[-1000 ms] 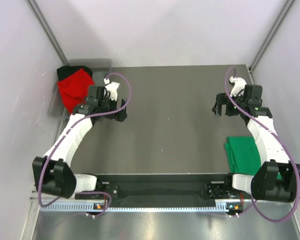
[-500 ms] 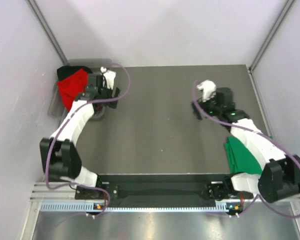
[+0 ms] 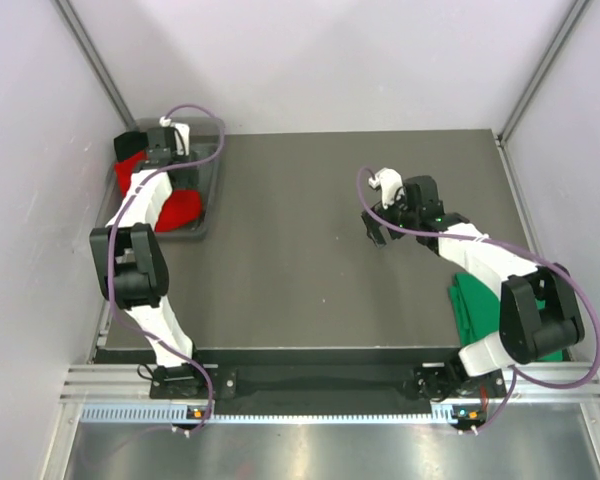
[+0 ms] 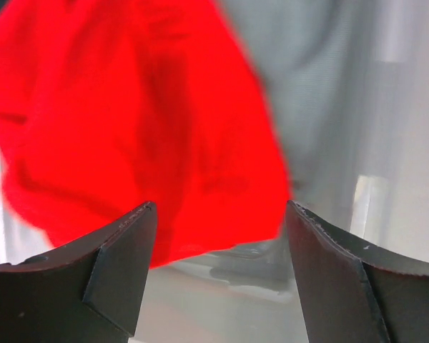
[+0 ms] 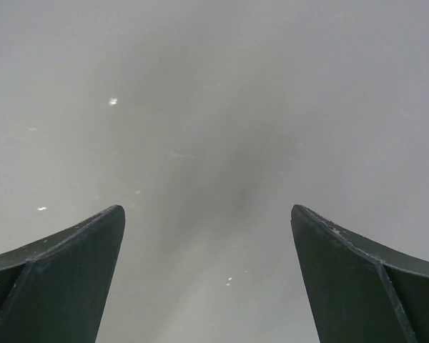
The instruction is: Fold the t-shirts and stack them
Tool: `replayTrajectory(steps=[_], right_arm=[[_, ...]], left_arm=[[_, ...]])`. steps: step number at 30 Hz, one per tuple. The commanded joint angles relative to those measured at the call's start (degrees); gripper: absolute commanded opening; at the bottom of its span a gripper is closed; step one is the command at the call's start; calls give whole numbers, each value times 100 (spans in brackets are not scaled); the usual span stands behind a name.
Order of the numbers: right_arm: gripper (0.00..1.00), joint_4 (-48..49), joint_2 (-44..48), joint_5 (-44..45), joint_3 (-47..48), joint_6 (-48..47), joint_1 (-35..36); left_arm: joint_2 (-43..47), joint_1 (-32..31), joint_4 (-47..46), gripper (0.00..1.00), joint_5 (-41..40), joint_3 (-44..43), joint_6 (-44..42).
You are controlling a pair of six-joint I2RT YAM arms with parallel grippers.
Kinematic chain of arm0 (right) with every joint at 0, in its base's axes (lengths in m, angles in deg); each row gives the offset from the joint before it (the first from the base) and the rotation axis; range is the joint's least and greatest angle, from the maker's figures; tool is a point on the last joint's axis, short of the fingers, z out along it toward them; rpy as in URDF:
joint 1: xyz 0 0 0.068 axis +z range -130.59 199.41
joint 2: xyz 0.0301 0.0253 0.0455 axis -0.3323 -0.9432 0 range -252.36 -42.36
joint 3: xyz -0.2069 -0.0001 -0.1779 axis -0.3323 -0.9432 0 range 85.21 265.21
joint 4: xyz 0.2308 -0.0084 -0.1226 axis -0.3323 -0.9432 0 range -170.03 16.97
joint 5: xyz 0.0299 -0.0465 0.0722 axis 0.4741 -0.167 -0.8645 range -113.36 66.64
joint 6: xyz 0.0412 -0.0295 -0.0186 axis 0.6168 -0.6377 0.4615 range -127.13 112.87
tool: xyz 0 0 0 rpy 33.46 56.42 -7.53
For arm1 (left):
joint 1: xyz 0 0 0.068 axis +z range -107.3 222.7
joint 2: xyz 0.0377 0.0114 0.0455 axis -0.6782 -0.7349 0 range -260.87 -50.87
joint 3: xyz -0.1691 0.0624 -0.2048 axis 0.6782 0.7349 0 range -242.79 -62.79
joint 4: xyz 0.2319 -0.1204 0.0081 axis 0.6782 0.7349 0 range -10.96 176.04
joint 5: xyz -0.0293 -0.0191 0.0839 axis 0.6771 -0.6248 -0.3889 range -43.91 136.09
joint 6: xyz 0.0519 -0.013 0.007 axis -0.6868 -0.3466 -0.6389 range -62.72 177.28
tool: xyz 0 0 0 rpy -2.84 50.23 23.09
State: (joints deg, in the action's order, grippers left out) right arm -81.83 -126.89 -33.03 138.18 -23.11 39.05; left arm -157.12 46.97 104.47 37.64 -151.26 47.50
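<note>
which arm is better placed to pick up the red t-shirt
Left: the left claw hangs open right over the bright red cloth t-shirt in the grey plastic bin, while the right claw faces only the dark table.

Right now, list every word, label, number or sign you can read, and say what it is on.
None can be read.
The red t-shirt and the green t-shirt show no print.
The marked strip at the near edge is too small to read.
</note>
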Motion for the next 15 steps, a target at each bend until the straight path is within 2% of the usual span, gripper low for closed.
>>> replayTrajectory(steps=[1, 6, 11, 13, 15], right_arm=[[100, -183, 157, -467, 397, 184, -65], [100, -263, -46, -526, 302, -36, -92], [100, -316, 7, -808, 275, -54, -83], [100, -307, 33, -817, 267, -54, -92], [100, -316, 7, -808, 266, -88, -92]], left_arm=[[272, 293, -381, 77, -131, 127, 91], [553, 416, -486, 76, -140, 348, 12], [264, 416, -390, 75, -271, 190, 11], [98, 425, -355, 66, -341, 111, -24], [35, 425, -328, 63, -438, 75, -59]])
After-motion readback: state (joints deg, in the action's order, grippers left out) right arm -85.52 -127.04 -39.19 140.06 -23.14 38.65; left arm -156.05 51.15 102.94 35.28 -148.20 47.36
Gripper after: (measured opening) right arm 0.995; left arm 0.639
